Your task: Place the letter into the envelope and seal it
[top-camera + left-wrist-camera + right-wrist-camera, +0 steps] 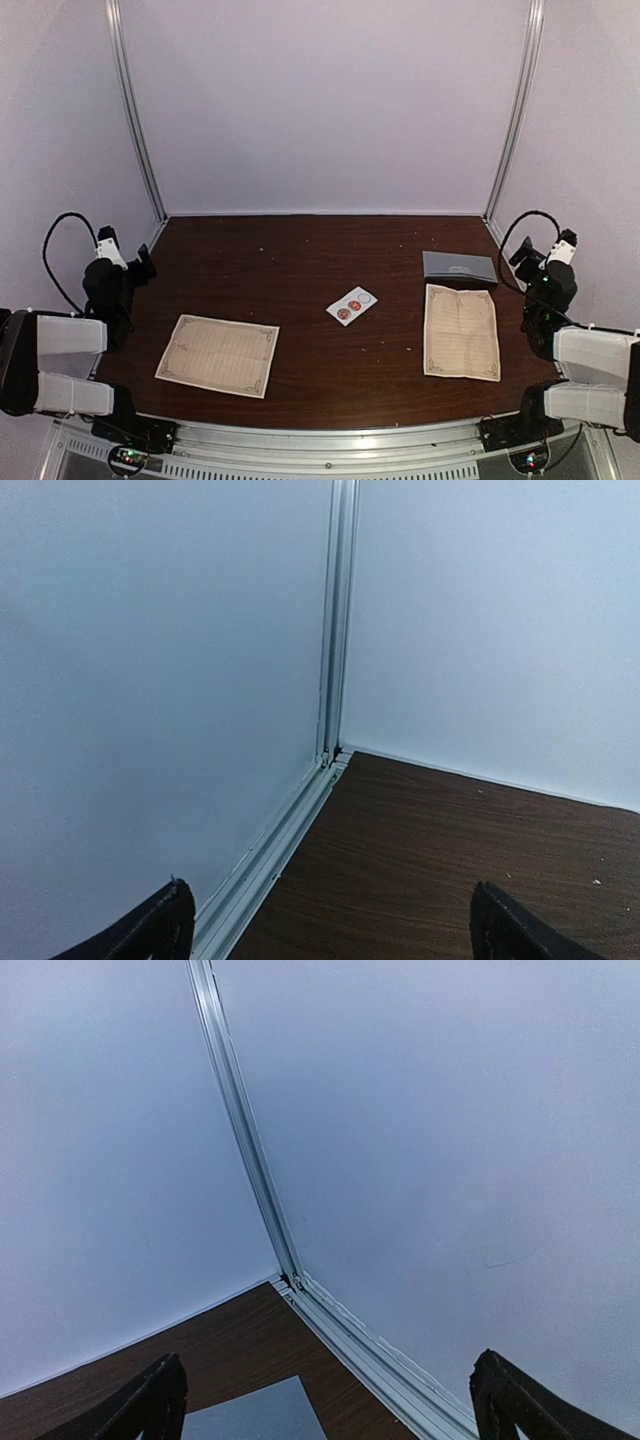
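The grey-blue envelope (459,267) lies flat at the back right of the table; its corner shows in the right wrist view (255,1415). Two cream sheets with ornate borders lie flat: one letter sheet (461,331) just in front of the envelope, the other sheet (217,355) at the front left. My left gripper (143,268) is open and empty at the left edge, pointing at the back left corner (330,920). My right gripper (520,253) is open and empty at the right edge, just right of the envelope (330,1390).
A small white card with red round stickers (351,305) lies mid-table. White walls with aluminium corner posts (135,110) enclose the brown table (300,260) at the back and sides. Both arms are folded back near the front corners.
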Controlling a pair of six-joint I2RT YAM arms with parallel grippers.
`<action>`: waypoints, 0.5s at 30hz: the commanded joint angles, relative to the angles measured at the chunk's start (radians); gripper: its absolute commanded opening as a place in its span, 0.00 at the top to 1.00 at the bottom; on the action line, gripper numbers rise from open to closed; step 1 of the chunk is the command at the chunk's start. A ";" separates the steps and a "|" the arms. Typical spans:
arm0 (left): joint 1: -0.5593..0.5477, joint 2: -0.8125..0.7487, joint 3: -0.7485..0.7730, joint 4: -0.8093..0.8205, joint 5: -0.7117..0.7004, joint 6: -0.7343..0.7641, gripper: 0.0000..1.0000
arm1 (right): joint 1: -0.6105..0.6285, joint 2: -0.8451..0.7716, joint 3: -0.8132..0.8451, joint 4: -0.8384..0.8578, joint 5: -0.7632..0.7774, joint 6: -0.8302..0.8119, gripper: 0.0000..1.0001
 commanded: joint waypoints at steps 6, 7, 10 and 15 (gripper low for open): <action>0.004 -0.020 -0.018 -0.001 -0.077 -0.020 0.02 | -0.001 0.012 0.010 -0.047 0.026 0.045 0.00; 0.004 -0.020 -0.019 -0.003 -0.085 -0.026 0.02 | -0.002 0.008 0.009 -0.058 0.037 0.066 0.00; 0.004 -0.004 -0.002 -0.039 -0.118 -0.053 0.02 | -0.006 -0.028 -0.001 -0.080 0.041 0.101 0.00; 0.005 -0.023 0.167 -0.437 -0.195 -0.185 0.02 | -0.012 -0.106 0.059 -0.273 -0.060 0.121 0.00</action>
